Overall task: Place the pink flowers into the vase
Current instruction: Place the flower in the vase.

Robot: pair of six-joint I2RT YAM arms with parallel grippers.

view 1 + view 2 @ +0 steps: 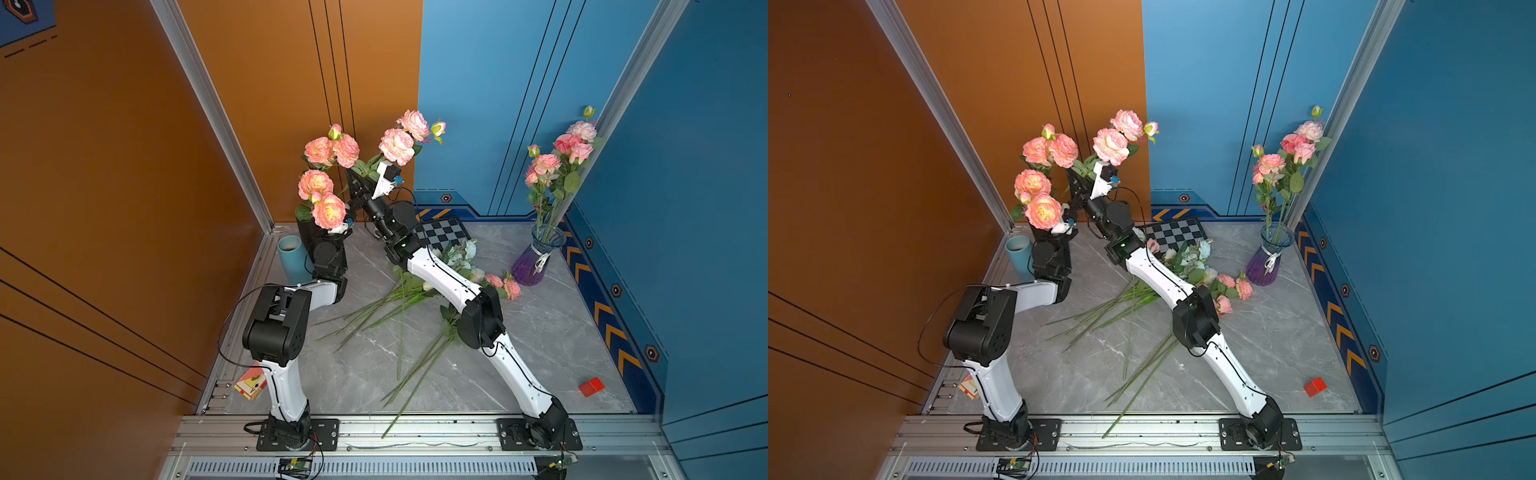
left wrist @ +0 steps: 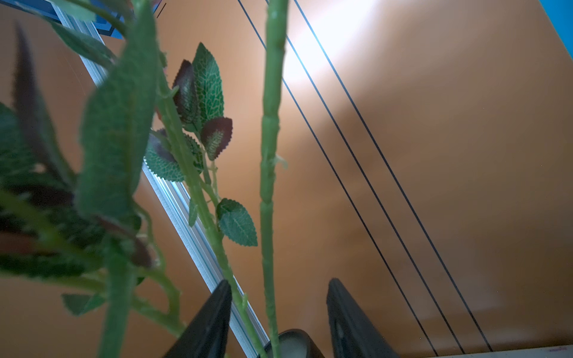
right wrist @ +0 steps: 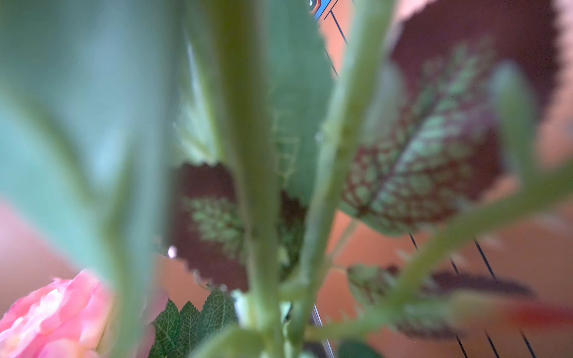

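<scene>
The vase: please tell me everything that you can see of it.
The vase looks like ribbed glass, clear bluish at the flared neck and purple at the wide base, with a white tag tied round the neck. It stands upright on the grey table near the blue wall and holds several pink flowers.

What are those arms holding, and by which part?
The right gripper clamps the pink flowers by their stems; the left gripper is open around two stems, not gripping.

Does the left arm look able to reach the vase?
Probably not: the vase stands in the far right corner, the left arm is based on the opposite side, and the right arm stretches across between.
</scene>
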